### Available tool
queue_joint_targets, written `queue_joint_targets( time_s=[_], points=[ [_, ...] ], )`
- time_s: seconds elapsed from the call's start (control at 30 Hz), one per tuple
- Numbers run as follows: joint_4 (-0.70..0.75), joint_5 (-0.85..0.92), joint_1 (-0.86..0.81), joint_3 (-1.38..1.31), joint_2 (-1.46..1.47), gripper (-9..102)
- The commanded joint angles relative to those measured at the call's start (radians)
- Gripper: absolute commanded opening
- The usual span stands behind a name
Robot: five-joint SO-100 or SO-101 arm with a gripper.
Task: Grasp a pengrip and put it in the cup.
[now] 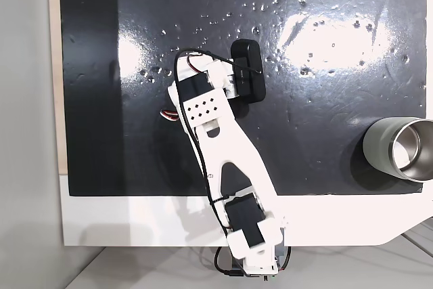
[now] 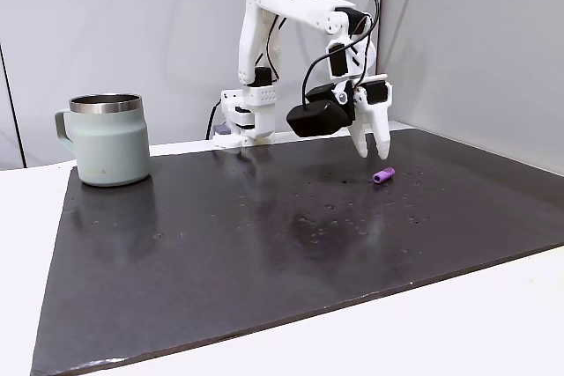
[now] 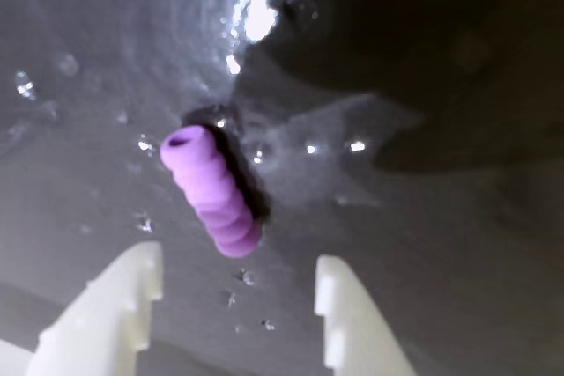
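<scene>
White two-finger gripper (image 3: 238, 301): fingers spread, empty, above mat | small ribbed light-purple rubber pengrip (image 3: 211, 192): left of centre in wrist view, long axis running 11-to-5 | cup (image 2: 110, 139): well apart

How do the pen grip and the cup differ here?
The pen grip is tiny and purple; the cup is far bigger and grey-green. The grip lies on its side, ribbed; the cup stands upright, smooth, with a handle. Both rest on the dark mat, far apart.
</scene>
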State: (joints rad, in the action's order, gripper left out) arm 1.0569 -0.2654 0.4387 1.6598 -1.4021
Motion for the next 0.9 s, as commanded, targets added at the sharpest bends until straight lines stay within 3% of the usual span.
queue_joint_targets(
  time_s=[0.0, 0.47, 0.87],
  points=[
    [-0.023, -0.015, -0.003, -0.106, 0.051, 22],
    [-0.077, -0.035, -0.005, -0.187, 0.232, 22],
    [-0.063, -0.031, -0.003, -0.193, 0.236, 2]
  ],
)
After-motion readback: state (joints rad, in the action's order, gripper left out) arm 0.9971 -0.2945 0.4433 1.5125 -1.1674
